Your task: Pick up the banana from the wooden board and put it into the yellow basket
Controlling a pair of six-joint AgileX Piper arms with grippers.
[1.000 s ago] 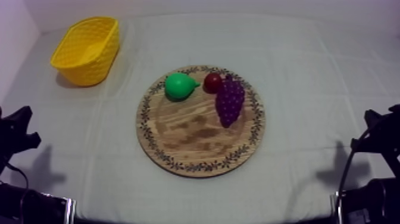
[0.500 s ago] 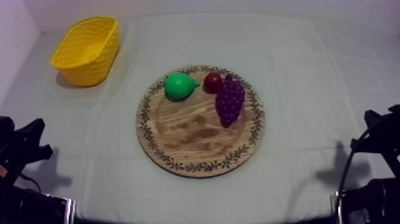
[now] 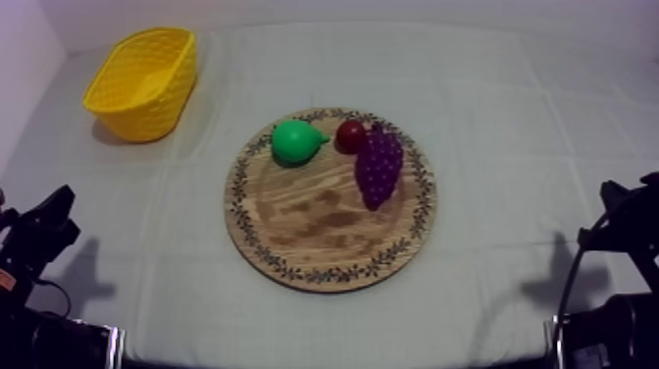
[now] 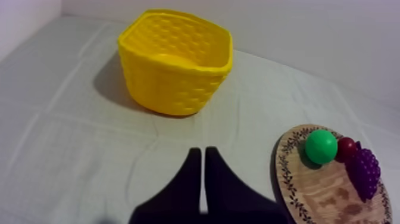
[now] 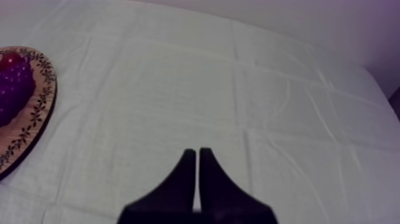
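Bare cloth (image 3: 201,182) between basket (image 3: 147,110) and board (image 3: 324,234); pear (image 3: 294,143), grapes (image 3: 378,169) crowd far rim.

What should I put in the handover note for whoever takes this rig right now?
Left gripper: jaws shut, empty, over the cloth short of the yellow basket.
Right gripper: jaws shut, empty, over the cloth beside the wooden board.
Board holds a pear, a small red fruit and grapes; no banana on it.
Done or left: I cannot tell whether the banana lies in the basket; check there first.
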